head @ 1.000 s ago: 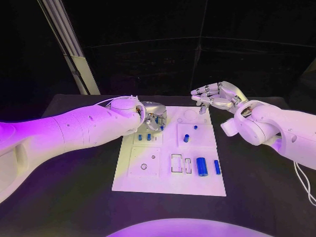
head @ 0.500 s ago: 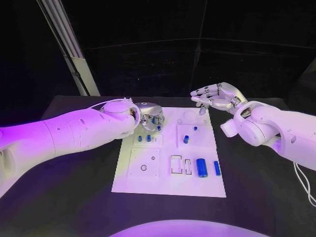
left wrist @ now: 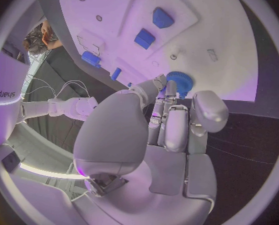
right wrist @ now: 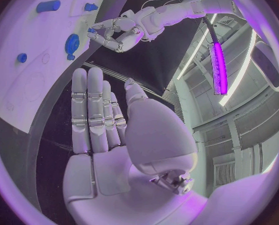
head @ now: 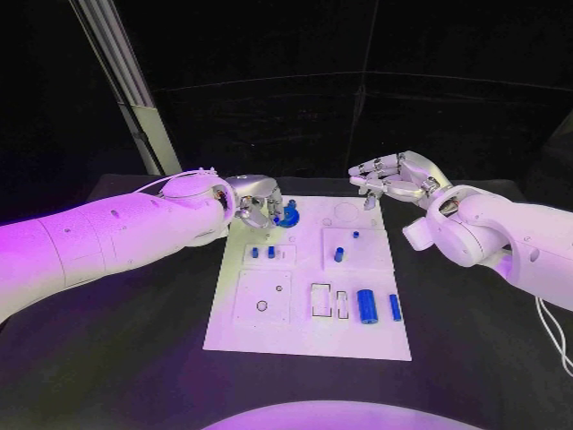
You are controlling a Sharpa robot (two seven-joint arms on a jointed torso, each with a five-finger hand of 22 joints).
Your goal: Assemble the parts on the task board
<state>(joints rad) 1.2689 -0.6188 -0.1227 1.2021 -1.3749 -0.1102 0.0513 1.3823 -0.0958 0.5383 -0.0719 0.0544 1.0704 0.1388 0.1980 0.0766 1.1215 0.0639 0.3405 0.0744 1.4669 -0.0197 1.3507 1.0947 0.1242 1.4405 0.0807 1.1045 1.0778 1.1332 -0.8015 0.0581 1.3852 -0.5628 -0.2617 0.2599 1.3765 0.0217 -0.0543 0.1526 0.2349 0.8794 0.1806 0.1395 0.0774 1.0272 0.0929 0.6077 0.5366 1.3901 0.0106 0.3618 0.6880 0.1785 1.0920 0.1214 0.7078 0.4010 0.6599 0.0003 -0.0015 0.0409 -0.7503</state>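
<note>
The white task board (head: 306, 327) lies in the middle of the table. A blue gear (head: 288, 215) (left wrist: 177, 81) (right wrist: 71, 44) sits on the board's far left part. My left hand (head: 256, 202) (left wrist: 171, 120) (right wrist: 113, 32) hovers just beside it, fingers curled and fingertips (left wrist: 167, 90) at the gear's edge, holding a small blue piece. Two small blue pegs (head: 262, 253) stand in a plate nearer me, and another blue piece (head: 339, 253) stands in the middle plate. A thick blue cylinder (head: 367, 303) and a thin one (head: 394, 306) lie at the near right. My right hand (head: 392, 177) (right wrist: 102, 115) is raised over the far right corner, empty.
The black table (head: 132, 358) surrounds the board, with bare room on both sides. A pale slanted post (head: 125, 81) rises behind the table at the far left. My left forearm (head: 106, 237) lies across the left side of the table.
My left hand has drawn back toward the far left, uncovering the blue gear on the board. The right hand has barely moved.
</note>
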